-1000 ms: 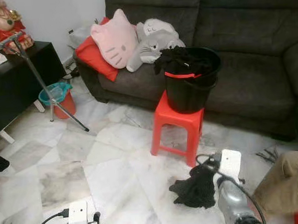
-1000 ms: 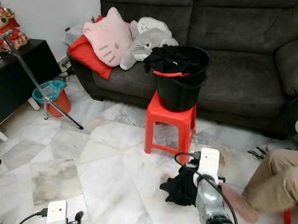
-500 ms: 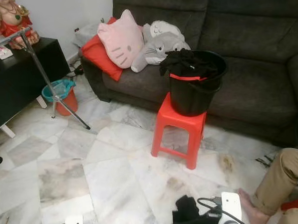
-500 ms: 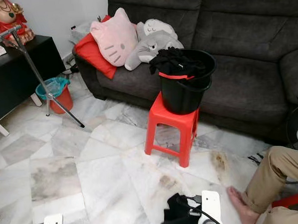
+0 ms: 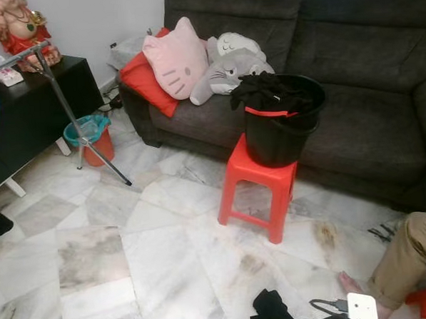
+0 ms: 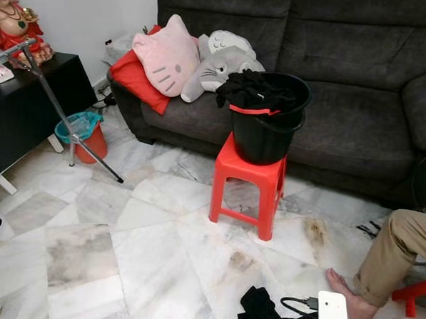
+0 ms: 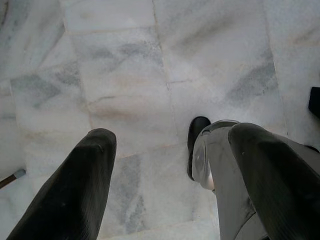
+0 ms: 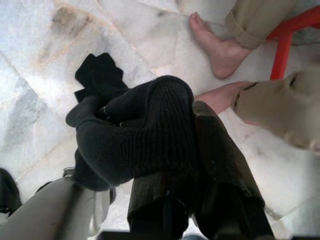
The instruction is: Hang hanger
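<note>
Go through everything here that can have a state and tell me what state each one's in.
Right tool: shut on the black garment.
Left tool: open, holds nothing, over bare floor.
Black garment: bunched up, draped over the right tool.
Black bucket: upright on the stool, dark clothes heaped over its rim.
Red stool: upright before the sofa.
Small bin: upright, lined with a bag.

Right gripper [image 8: 185,145] pinches black knit cloth [image 8: 135,135] above marble floor [image 8: 35,85]; person's bare feet [image 8: 220,50] near.

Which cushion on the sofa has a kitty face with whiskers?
The pink cushion, with pointed ears, leaning on the red cushion. The grey plush beside it is a lying cat toy.
</note>
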Controlling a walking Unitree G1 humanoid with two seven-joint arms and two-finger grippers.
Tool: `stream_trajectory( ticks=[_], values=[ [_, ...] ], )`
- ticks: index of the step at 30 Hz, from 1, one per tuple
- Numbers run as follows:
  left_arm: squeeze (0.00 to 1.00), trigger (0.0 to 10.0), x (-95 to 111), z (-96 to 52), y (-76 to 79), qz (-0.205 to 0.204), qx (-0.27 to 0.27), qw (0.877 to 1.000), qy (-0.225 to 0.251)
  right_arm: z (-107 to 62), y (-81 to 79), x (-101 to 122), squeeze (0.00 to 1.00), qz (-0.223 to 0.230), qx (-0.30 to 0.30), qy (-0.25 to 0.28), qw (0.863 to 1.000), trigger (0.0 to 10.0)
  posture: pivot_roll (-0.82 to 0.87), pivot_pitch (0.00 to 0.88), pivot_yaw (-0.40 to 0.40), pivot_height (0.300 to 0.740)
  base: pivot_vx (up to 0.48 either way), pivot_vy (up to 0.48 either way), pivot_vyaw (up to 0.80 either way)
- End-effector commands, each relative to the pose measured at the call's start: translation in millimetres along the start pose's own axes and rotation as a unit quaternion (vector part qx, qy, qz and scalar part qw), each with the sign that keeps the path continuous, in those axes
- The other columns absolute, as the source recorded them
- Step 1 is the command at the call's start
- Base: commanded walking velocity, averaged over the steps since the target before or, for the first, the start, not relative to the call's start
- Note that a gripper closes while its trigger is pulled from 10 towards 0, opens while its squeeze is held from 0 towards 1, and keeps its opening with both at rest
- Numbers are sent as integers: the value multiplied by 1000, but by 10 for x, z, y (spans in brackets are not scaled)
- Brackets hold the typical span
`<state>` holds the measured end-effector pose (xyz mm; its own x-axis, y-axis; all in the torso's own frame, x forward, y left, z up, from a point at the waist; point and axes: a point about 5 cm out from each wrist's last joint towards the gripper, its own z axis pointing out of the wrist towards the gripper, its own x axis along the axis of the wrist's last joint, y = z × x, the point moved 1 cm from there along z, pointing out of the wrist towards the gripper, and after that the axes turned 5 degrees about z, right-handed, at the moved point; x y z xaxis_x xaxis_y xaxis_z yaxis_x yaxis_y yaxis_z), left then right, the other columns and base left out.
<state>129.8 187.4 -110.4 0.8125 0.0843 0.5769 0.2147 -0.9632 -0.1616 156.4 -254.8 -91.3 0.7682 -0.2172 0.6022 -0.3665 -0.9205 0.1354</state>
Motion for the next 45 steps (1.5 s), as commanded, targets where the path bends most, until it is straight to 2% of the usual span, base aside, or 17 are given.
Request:
stream_trajectory(
  ticks=[1,6,8,9,11,13,15,19,24,31,35,45],
  values=[
    [0,10000,-27,-11,52,-4,-2,1000,-8,10,23,46,0,5,0,3,1000,10000,32,0,-31,740,0,0,0],
    [0,10000,17,5,51,-15,9,1000,-8,18,44,72,0,12,2,1,1000,10000,8,0,-65,740,0,0,0],
    [0,10000,37,17,-14,-20,19,1000,-5,16,-23,51,0,12,7,-5,1000,10000,26,0,-76,740,0,0,0],
    [0,10000,45,29,-102,-19,27,999,-4,8,-95,6,0,8,13,-14,1000,10000,40,0,-76,740,0,0,0],
    [0,10000,44,33,-140,-18,29,999,-4,3,-122,-17,0,6,15,-18,1000,10000,42,0,-72,740,0,0,0],
    [0,10000,14,35,-280,-21,44,999,-9,-12,-204,-59,0,28,16,-20,999,10000,66,0,-38,740,0,0,0],
    [0,10000,11,35,-295,-22,47,999,-9,-14,-224,-61,0,28,18,-19,999,10000,66,0,-38,740,0,0,0],
    [0,10000,-19,31,-354,-17,50,998,-16,-18,-323,4,0,20,22,7,1000,10000,43,0,27,740,0,0,0],
    [0,10000,-39,30,-353,-2,42,999,-22,-19,-330,16,0,47,17,11,999,10000,27,0,45,740,0,0,0],
    [0,10000,-69,12,-291,-6,30,999,-19,-27,-274,-76,0,13,20,-10,1000,10000,26,0,27,740,0,0,0],
    [0,10000,-58,16,-250,7,20,1000,-19,-22,-240,-68,0,7,14,-10,1000,10000,19,0,21,740,0,0,636],
    [0,10000,-51,16,-236,4,21,1000,-17,-17,-220,-49,0,-11,12,-6,1000,10000,10,0,12,740,0,0,728]
  ],
)
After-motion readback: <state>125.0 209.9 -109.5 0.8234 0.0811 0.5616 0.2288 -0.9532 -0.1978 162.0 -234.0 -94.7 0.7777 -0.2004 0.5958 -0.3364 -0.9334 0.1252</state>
